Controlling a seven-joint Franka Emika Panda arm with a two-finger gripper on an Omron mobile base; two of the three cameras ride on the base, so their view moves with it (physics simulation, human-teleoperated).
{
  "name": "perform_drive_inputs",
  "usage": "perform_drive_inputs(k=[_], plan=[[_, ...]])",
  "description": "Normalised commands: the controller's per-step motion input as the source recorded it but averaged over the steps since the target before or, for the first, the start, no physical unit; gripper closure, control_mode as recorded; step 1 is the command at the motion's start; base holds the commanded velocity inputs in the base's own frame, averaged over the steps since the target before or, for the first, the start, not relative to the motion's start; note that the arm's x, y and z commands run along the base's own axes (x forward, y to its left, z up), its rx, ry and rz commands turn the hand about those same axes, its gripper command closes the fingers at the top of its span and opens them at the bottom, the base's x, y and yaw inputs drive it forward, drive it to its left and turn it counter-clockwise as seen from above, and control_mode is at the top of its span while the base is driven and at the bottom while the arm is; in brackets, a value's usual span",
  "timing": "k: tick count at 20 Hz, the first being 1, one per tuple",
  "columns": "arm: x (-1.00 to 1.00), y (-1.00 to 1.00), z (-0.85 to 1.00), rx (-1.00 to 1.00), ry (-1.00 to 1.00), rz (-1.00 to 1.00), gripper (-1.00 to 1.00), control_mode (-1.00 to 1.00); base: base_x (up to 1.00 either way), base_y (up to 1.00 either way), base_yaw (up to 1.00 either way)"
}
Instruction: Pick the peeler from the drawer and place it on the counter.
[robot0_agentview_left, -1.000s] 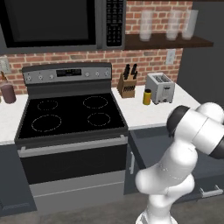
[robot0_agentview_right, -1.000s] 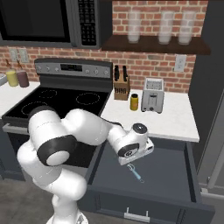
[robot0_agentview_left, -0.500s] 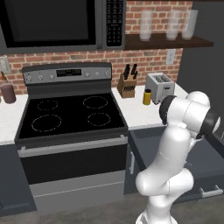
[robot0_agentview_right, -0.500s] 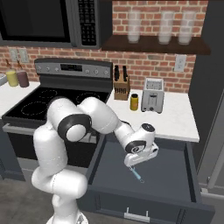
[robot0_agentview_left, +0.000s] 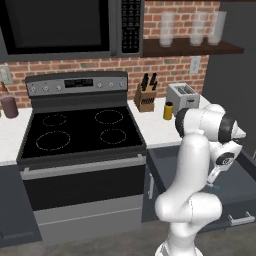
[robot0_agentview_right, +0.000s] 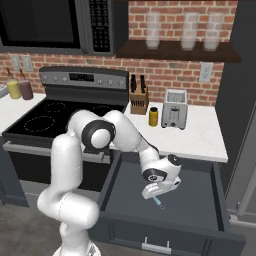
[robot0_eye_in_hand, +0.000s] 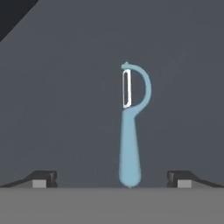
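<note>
Claw (robot0_eye_in_hand: 112, 179) spread wide above peeler (robot0_eye_in_hand: 130, 131) on drawer (robot0_eye_in_hand: 65, 109) floor.

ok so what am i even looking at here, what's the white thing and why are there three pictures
It is a rendered kitchen with a white robot arm on a driving base. Two pictures come from cameras on the base, behind the arm to its left and right. The third looks along the arm's end effector, its two dark fingertips at the bottom.

The arm reaches down into an open drawer. On the drawer's floor lies a pale teal peeler, handle between the spread fingertips. Nothing is held yet.

On the counter stand a toaster, a knife block and a yellow jar, beside the stove.
</note>
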Motion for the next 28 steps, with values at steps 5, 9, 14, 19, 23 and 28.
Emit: perform_drive_inputs(k=[5,9,14,19,23,28], plan=[[0.21,0.0,-0.29,0.09,0.0,0.0,-1.0,-1.0,0.0,0.0,0.0],[0.34,0.0,-0.29,0.06,0.0,0.0,-1.0,-1.0,0.0,0.0,0.0],[0.36,-0.02,-0.38,0.05,0.0,0.0,-1.0,-1.0,0.0,0.0,0.0],[0.23,-0.07,-0.52,0.03,0.0,0.0,-1.0,-1.0,0.0,0.0,0.0],[0.13,0.0,-0.8,0.0,0.0,0.0,1.0,-1.0,0.0,0.0,0.0],[-0.41,0.25,-0.98,-0.06,-0.05,0.0,1.0,-1.0,0.0,0.0,0.0]])
